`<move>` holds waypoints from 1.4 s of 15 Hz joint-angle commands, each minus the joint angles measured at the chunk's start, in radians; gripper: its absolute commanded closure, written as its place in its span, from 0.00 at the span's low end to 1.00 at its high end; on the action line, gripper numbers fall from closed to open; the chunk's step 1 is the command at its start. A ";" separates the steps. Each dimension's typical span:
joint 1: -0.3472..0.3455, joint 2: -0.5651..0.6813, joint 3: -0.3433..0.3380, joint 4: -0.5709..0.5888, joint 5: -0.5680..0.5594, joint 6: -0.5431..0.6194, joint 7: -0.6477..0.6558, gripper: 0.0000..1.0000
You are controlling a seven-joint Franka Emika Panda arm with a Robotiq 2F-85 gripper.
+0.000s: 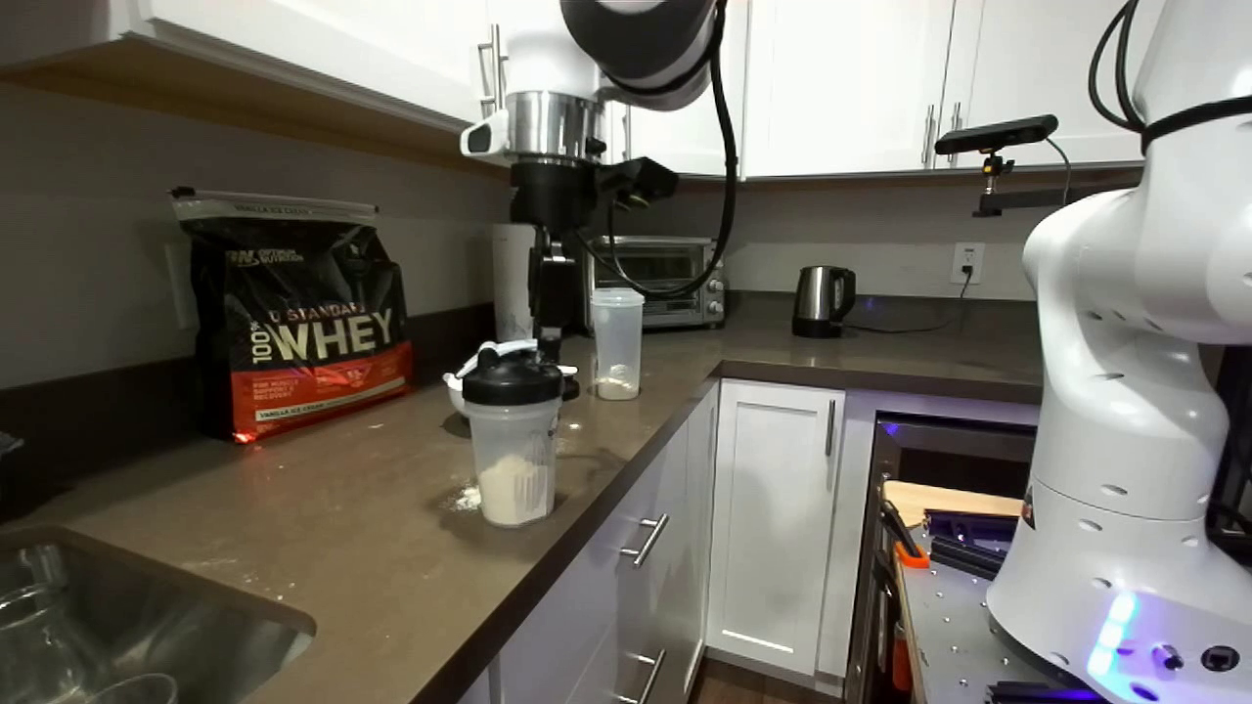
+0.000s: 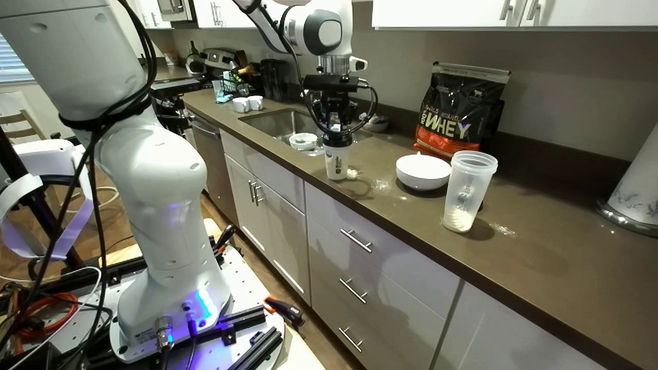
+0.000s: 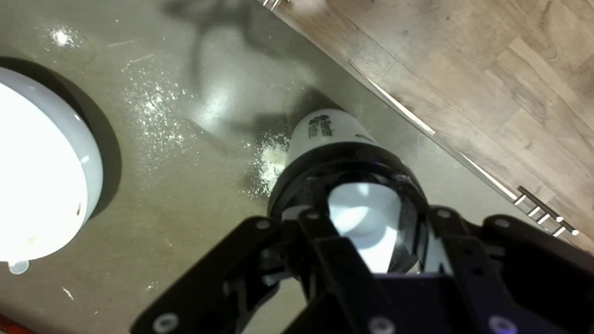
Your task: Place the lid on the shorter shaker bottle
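Note:
The shorter shaker bottle point(image 1: 516, 474) stands upright near the counter's front edge, with white powder inside. It also shows in an exterior view point(image 2: 337, 163) and in the wrist view point(image 3: 320, 129). The black lid point(image 1: 511, 379) sits level on the bottle's mouth, and its pale patch point(image 3: 364, 208) faces up. My gripper point(image 3: 366, 211) points down at the lid from above. Its fingers, partly closed, lie either side of the lid's raised middle and seem shut on it. The exact contact is dark and blurred. In an exterior view the gripper point(image 2: 336, 119) is right above the lid.
A white bowl point(image 2: 422, 172) stands beside the bottle. The taller clear bottle point(image 2: 467, 192) with powder stands past it. A whey bag point(image 1: 303, 328) stands against the wall. The sink point(image 1: 293, 626) lies on the bottle's other side. Spilled powder point(image 3: 271, 162) lies by the bottle.

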 commanded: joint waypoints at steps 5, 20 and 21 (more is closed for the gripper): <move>-0.010 -0.016 0.006 -0.011 -0.006 -0.008 -0.031 0.11; -0.040 -0.094 -0.038 -0.025 -0.045 -0.026 -0.023 0.00; -0.045 -0.094 -0.043 -0.024 -0.054 -0.032 -0.022 0.00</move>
